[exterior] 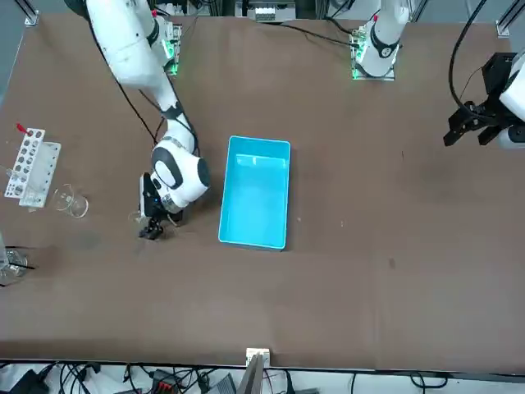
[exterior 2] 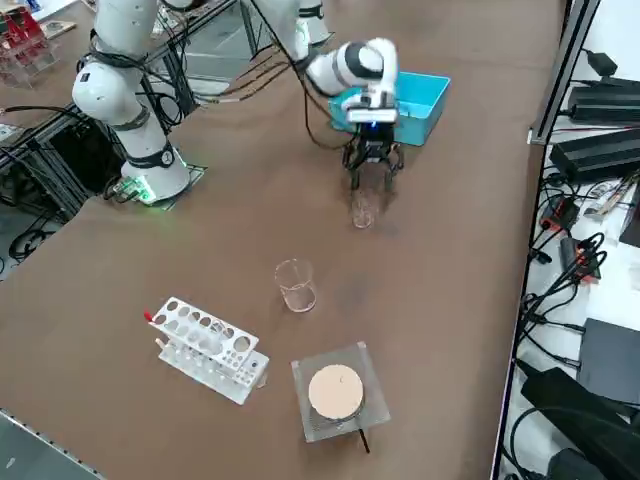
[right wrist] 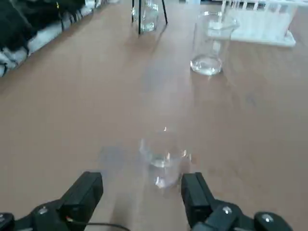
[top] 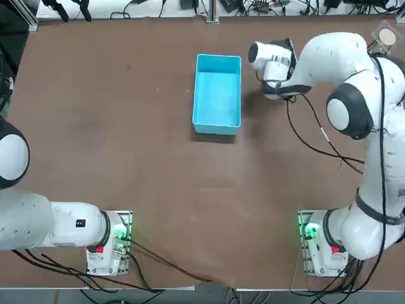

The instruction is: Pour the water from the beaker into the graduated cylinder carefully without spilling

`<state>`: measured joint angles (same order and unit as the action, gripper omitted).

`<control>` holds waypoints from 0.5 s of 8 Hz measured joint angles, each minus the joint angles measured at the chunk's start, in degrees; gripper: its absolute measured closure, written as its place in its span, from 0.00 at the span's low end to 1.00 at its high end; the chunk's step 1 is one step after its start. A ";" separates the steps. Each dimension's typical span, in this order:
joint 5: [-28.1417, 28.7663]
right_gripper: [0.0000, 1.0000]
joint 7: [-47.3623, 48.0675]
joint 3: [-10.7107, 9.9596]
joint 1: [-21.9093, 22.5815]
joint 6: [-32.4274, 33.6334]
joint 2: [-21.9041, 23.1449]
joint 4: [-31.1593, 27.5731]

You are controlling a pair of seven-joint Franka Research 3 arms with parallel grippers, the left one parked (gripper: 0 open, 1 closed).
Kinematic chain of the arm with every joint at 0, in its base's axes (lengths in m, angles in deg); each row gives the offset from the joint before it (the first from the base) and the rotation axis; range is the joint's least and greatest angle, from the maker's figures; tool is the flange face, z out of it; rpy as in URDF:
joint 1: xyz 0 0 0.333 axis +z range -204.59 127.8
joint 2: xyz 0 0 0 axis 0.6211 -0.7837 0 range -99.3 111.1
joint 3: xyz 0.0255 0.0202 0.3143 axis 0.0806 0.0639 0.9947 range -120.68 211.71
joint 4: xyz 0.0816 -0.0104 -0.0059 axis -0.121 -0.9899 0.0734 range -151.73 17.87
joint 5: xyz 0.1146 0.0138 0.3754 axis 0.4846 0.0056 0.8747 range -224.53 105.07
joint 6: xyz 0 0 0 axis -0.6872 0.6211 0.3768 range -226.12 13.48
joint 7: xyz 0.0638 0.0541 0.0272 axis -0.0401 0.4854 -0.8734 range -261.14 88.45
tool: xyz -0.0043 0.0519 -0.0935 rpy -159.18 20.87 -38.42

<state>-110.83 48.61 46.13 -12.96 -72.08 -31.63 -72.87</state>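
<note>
The beaker (right wrist: 162, 161), a small short clear glass, stands upright on the brown table (exterior 2: 450, 260). My right gripper (right wrist: 142, 185) is open just behind it, low over the table. The glass sits a little ahead of the fingertips, closer to one finger (right wrist: 193, 188), and nothing is held. In the right side view the beaker (exterior 2: 363, 212) is just in front of the gripper (exterior 2: 373, 178). The graduated cylinder (right wrist: 209, 45), a taller clear glass with a little water at its bottom, stands further out (exterior 2: 296, 285), well apart from the gripper. In the front view, the cylinder (exterior: 72, 203) stands beside the rack.
A blue tray (top: 218, 94) lies right behind the gripper. A white rack with holes (exterior 2: 210, 350) and a square stand with a round disc (exterior 2: 335, 392) sit beyond the cylinder. The table's right edge (exterior 2: 520, 300) is near, with cables beyond it.
</note>
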 joint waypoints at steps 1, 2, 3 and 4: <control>6.70 0.00 -6.83 0.20 0.15 0.21 2.25 2.44; 13.23 0.00 -14.94 0.14 0.03 1.43 4.32 4.52; 18.75 0.00 -23.06 -0.04 -0.32 3.10 6.33 5.62; 23.44 0.00 -30.54 -0.35 -0.98 4.43 8.32 6.02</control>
<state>-87.39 18.07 45.78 -13.94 -67.65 -23.31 -66.85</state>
